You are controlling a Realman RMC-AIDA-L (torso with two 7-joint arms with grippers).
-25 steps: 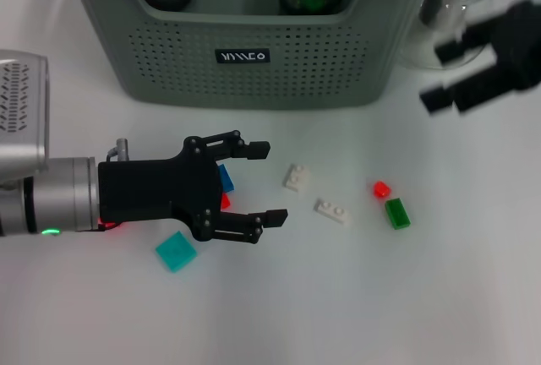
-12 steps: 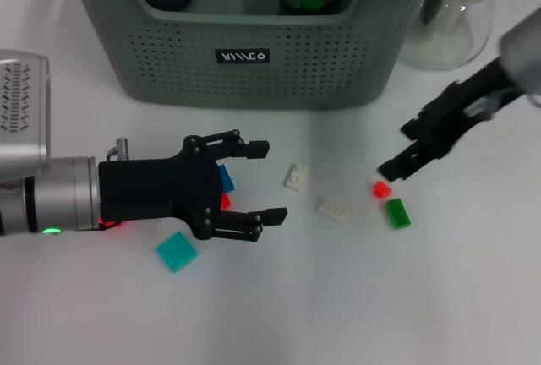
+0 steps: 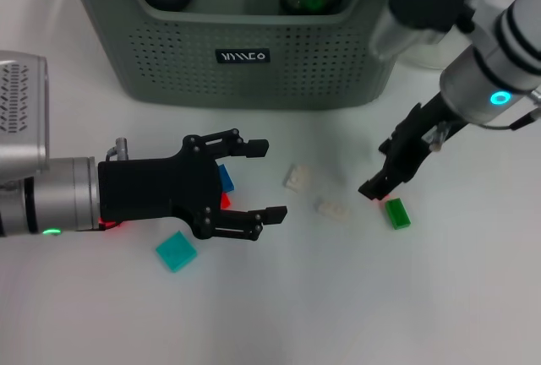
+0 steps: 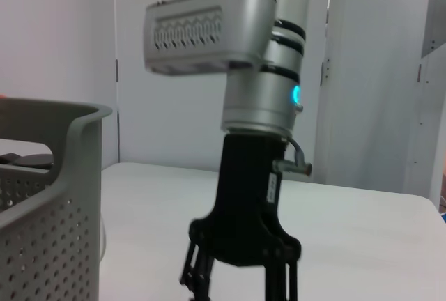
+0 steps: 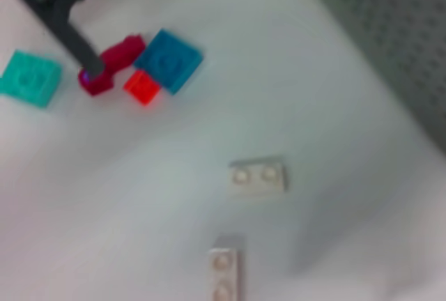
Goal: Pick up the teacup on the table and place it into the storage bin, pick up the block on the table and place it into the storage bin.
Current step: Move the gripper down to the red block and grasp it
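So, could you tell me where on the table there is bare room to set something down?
The near table edge, below the teal block and green block, is bare. So is the strip between the storage bin and the left gripper. It is crowded around the red and green blocks, where the right gripper reaches.

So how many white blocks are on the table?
2. One white block lies just past the left gripper; the other sits between it and the right gripper. More could be hidden under the arms.
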